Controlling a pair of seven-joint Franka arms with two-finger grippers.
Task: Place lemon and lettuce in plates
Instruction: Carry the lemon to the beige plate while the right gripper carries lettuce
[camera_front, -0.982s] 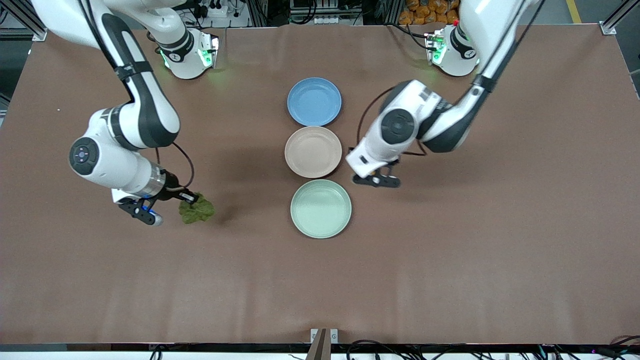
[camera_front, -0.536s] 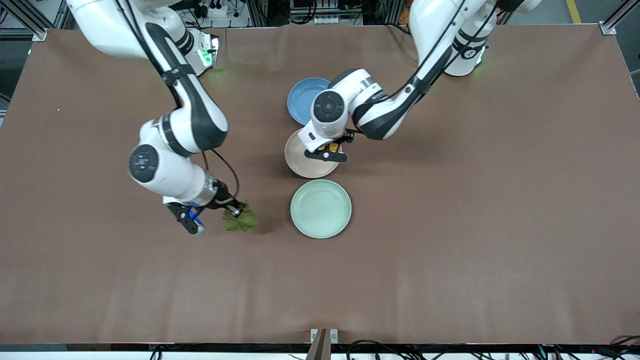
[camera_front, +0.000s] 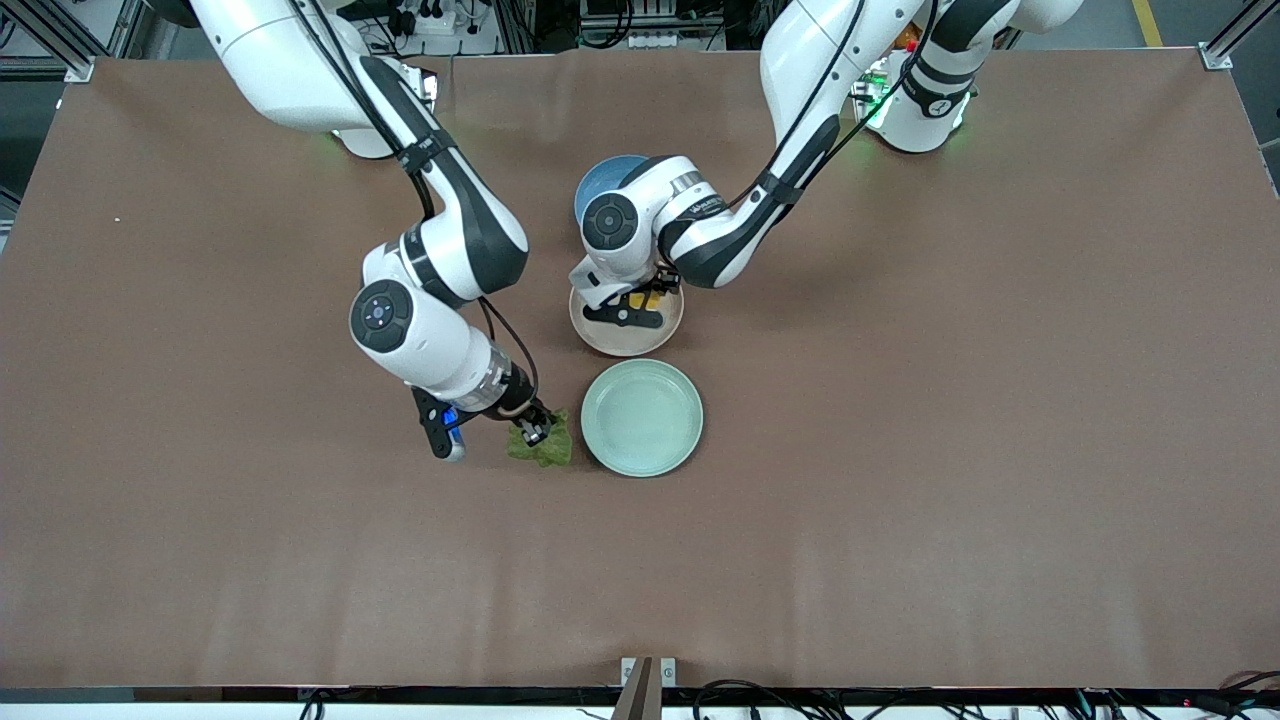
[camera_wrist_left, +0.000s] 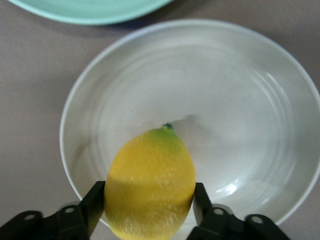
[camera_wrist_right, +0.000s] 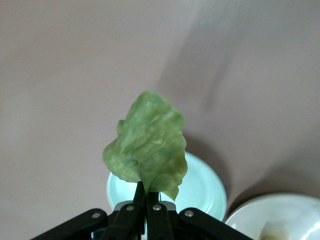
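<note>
The jaws of the left gripper (camera_wrist_left: 150, 202) are opening around the lemon (camera_wrist_left: 150, 183), one finger to each side of the fruit, which sits on the beige-pink plate (camera_wrist_left: 280, 125). In the front view that gripper (camera_front: 628, 313) is above the same plate (camera_front: 660, 338), which lies on the table (camera_front: 950, 420) between the blue plate (camera_front: 596, 180) and the mint green plate (camera_front: 642, 417). The jaws of the right gripper (camera_wrist_right: 148, 200) are pinched tight on the lower edge of the lettuce (camera_wrist_right: 147, 146), holding the leaf up in the air. From the front, the right gripper (camera_front: 528, 428) and lettuce (camera_front: 543, 446) are over the table just beside the mint green plate, toward the right arm's end.
</note>
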